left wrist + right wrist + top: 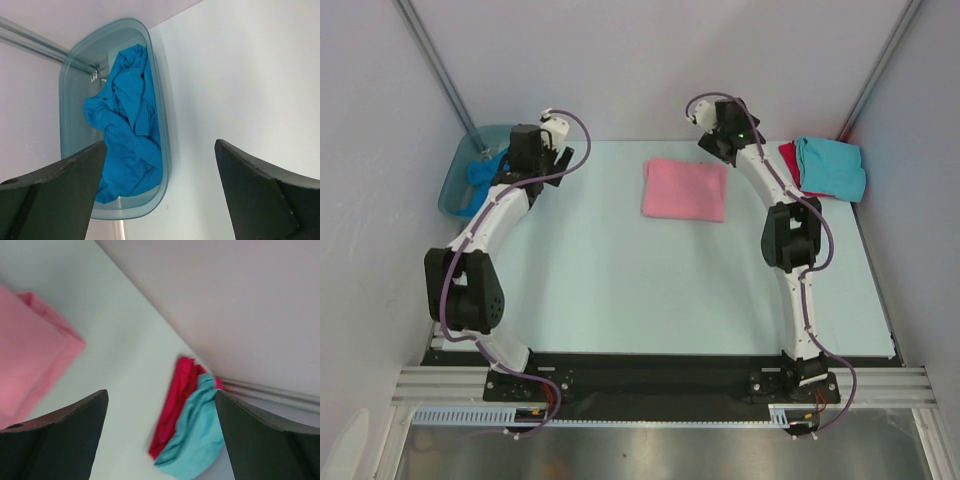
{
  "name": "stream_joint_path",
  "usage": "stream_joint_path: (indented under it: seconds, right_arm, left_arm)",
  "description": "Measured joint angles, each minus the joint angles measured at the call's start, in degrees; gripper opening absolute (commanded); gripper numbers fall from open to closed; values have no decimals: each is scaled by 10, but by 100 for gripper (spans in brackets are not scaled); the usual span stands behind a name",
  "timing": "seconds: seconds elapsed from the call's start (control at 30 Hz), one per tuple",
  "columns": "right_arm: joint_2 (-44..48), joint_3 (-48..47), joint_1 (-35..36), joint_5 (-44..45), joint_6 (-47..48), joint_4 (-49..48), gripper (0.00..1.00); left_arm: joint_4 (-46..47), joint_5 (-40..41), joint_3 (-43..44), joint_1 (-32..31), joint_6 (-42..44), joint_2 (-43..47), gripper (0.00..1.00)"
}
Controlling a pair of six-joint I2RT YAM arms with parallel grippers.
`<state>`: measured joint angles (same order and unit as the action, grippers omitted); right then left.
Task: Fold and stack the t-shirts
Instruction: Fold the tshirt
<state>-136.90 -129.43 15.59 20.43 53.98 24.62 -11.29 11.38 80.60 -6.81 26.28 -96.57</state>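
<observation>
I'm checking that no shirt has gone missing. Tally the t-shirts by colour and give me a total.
Folded light pink cloth t-shirt: 1
Turquoise cloth t-shirt: 1
Red cloth t-shirt, under the turquoise one: 1
Crumpled bright blue cloth t-shirt, in the translucent grey-blue plastic tub: 1
Total: 4

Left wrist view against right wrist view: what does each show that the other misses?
Left wrist only: the blue t-shirt crumpled inside the plastic tub. Right wrist only: the folded pink t-shirt, and the turquoise t-shirt lying on the red t-shirt. Both: the pale table, the wall behind it, and each arm's own jaws standing open.
</observation>
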Motion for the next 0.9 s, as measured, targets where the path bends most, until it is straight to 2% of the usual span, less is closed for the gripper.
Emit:
stream_joint_path:
  seconds: [0.13, 0.3, 0.4, 0.73, 0.9]
  right_arm:
    - [24, -16, -2, -56, -115, 116, 94]
    - [30, -15, -16, -192, -256, 249, 94]
    - [31, -2, -33, -261, -302, 296, 94]
    - [29, -6, -146, -467, -365, 371, 94]
    - [-5, -24, -196, -555, -363, 398, 89]
  left_arm:
    - [1, 0, -8, -13, 14, 20, 96]
    - [1, 0, -14, -31, 28, 25, 95]
    - [0, 1, -15, -44, 43, 25, 95]
    - [-7, 3, -12, -110, 141, 20, 96]
    - [-28, 5, 33, -133, 204, -27, 96]
